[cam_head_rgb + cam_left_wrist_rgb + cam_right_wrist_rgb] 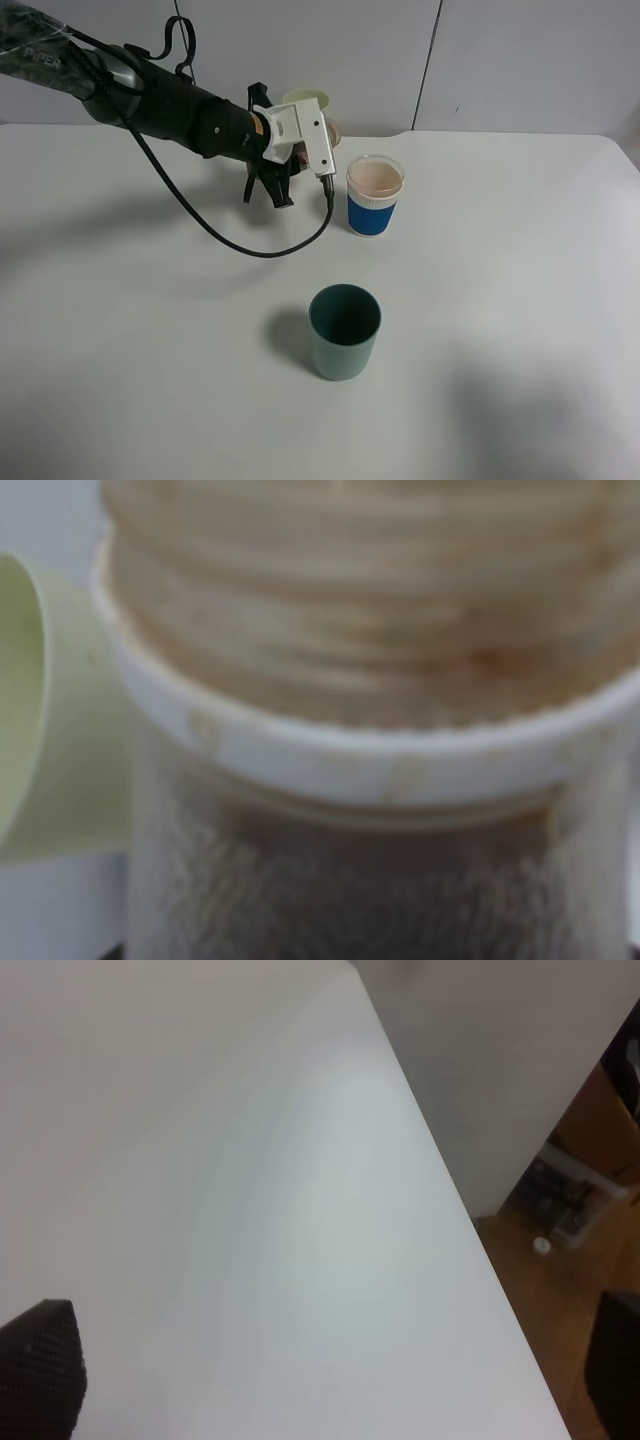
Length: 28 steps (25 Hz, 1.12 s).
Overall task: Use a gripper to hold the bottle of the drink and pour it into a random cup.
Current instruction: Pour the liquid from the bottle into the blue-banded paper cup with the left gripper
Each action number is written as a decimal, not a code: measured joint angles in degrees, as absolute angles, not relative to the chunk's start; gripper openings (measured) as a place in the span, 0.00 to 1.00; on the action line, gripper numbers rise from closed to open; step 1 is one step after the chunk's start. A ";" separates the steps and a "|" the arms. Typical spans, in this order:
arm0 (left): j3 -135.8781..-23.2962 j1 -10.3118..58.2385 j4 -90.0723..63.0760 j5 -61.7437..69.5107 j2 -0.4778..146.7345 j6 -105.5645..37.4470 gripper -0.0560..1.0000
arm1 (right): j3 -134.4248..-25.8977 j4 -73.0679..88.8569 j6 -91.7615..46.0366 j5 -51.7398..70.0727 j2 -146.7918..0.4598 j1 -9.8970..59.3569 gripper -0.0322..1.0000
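My left gripper [312, 135], a white blocky piece on the black arm, hangs above the table at the back, just left of the cup [375, 196]. It holds the bottle of the drink [335, 130], which is mostly hidden behind it. In the left wrist view the bottle's threaded neck and white collar [380, 750] fill the frame, blurred, and it lies tilted over on its side. The cup has a blue sleeve and a white band, stands upright, and is filled nearly to the rim with pinkish-brown drink. My right gripper [330, 1370] is open and empty over bare table.
A dark teal cup [345, 330] stands empty in front of the blue-sleeved cup. A pale green tumbler [306, 99] stands behind my left gripper and also shows in the left wrist view [45, 720]. A black cable [255, 250] droops onto the white table [520, 300]. The table's edge [440, 1170] lies near my right gripper.
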State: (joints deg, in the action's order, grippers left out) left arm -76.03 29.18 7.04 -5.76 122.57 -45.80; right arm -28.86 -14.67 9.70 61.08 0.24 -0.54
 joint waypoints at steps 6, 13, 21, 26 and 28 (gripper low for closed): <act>-76.03 29.18 12.81 -3.76 120.98 -36.05 0.38 | -28.86 -14.67 9.70 61.08 0.24 -0.54 1.00; -76.09 29.18 16.94 1.55 120.86 -29.65 0.38 | -28.86 -14.67 9.70 61.08 0.24 -0.54 1.00; -76.14 29.18 38.32 6.22 120.58 -8.49 0.38 | -28.86 -14.67 9.70 61.08 0.24 -0.54 1.00; -76.14 29.79 48.35 11.84 119.09 0.84 0.38 | -28.86 -14.67 9.70 61.08 0.24 -0.54 1.00; -76.53 30.66 50.42 12.09 118.47 2.80 0.38 | -28.86 -14.67 9.70 61.08 0.24 -0.54 1.00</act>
